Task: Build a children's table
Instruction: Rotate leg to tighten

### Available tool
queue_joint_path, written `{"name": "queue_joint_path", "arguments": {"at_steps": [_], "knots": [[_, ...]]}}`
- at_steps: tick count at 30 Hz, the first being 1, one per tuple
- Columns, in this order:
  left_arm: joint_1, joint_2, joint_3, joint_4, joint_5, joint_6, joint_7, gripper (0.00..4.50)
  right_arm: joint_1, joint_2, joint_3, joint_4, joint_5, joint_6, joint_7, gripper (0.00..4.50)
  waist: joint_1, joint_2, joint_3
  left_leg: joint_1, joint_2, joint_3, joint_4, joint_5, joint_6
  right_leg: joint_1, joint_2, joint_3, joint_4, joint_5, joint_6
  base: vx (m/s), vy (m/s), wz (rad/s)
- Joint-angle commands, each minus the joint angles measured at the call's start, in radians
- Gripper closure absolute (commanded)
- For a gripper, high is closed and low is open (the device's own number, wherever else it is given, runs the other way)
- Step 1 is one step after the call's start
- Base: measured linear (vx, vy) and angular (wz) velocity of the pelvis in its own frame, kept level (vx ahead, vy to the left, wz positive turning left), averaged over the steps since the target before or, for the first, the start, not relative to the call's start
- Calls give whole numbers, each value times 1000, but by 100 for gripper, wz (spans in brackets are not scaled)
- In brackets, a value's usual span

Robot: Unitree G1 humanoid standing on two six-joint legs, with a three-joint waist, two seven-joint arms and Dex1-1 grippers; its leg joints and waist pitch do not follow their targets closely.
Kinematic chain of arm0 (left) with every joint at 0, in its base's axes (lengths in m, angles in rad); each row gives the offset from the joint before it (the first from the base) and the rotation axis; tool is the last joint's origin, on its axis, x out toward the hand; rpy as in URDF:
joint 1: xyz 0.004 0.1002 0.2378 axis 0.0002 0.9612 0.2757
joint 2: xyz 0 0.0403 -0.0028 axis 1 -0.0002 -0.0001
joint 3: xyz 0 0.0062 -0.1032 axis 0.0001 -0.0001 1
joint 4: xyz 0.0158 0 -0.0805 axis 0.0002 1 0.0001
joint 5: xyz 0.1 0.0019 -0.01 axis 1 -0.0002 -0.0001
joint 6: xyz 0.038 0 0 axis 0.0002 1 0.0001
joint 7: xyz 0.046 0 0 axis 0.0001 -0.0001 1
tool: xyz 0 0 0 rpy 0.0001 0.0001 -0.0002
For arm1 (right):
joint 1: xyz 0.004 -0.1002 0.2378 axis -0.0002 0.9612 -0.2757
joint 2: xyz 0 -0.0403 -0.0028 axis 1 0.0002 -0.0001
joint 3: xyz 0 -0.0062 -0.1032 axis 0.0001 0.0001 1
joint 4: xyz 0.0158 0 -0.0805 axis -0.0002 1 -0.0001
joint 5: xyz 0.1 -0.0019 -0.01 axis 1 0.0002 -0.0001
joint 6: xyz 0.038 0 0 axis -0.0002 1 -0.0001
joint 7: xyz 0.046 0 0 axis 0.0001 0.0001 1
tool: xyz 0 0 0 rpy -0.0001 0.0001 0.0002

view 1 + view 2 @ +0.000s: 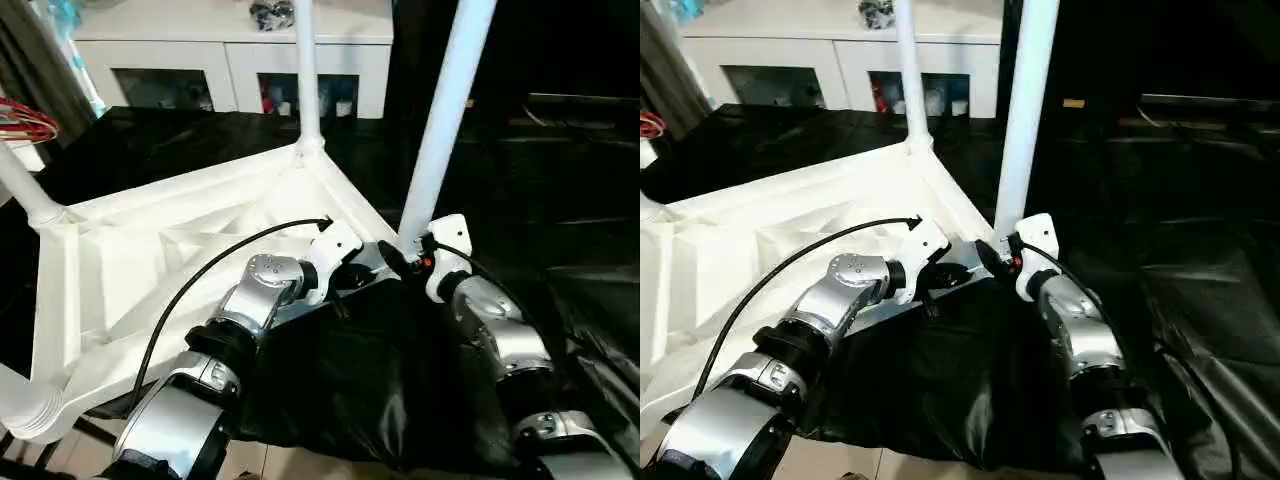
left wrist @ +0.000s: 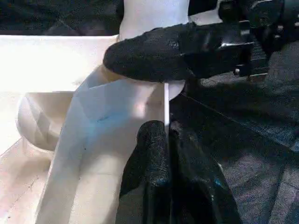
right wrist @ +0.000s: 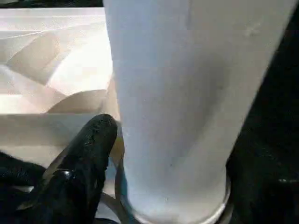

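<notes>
Table top inverted, centre-left of frame. Leg upright in near corner socket, long axis vertical. Right gripper at leg base, jaws spread around it. Left gripper pinched on rim beside socket.

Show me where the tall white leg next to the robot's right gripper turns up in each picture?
Left eye view: leg, right of centre.
Right eye view: leg, near centre.
Left wrist view: its base, behind a black finger.
Right wrist view: leg, close up.
Shared landmark: table top.
</notes>
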Motion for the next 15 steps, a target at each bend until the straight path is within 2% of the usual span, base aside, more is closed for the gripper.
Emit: {"name": "queue_joint_path", "arguments": {"at_steps": [1, 2, 5, 6, 7, 9, 15], "knots": [[-8, -28, -18, -28, -43, -71, -79, 450, 20, 8, 45, 0, 7, 20, 71, 65, 3, -15, -61, 5, 14, -9, -69, -225, 71, 46, -39, 22, -76, -224, -245, 0, 0, 0], [-3, -16, -17, -32, -45, -77, -102, 450, 37, -27, 59, -20, 0, 17, 121, 41, 5, -14, -61, 6, 14, -8, -70, -225, 72, 45, -38, 22, -77, -222, -246, 0, 0, 0], [5, -2, -20, -40, -50, -86, -142, 450, 57, -60, 72, -49, 0, 17, 170, 28, 12, -17, -61, 5, 15, -8, -69, -216, 77, 50, -38, 22, -76, -215, -244, 0, 0, 0], [8, 7, -22, -44, -53, -91, -164, 450, 66, -75, 76, -62, 3, 17, 192, 9, 15, -14, -59, 5, 16, -8, -70, -217, 79, 47, -40, 23, -77, -227, -241, 0, 0, 0], [13, 20, -24, -52, -60, -95, -195, 450, 82, -102, 86, -85, 4, 19, 233, 9, 15, -11, -59, 6, 16, -8, -70, -223, 77, 46, -40, 23, -77, -235, -242, 0, 0, 0], [23, 44, -29, -67, -71, -100, -252, 450, 109, -148, 105, -121, 4, 20, 302, 3, 20, -14, -58, 9, 18, -8, -71, -240, 75, 46, -40, 23, -79, -258, -238, 0, 0, 0], [53, 113, -36, -113, -92, -99, -381, 450, 168, -239, 124, -230, 62, 49, 505, 3, 25, -15, -57, 2, 22, -8, -73, -235, 88, 49, -39, 23, -76, -261, -235, 0, 0, 0]]}}
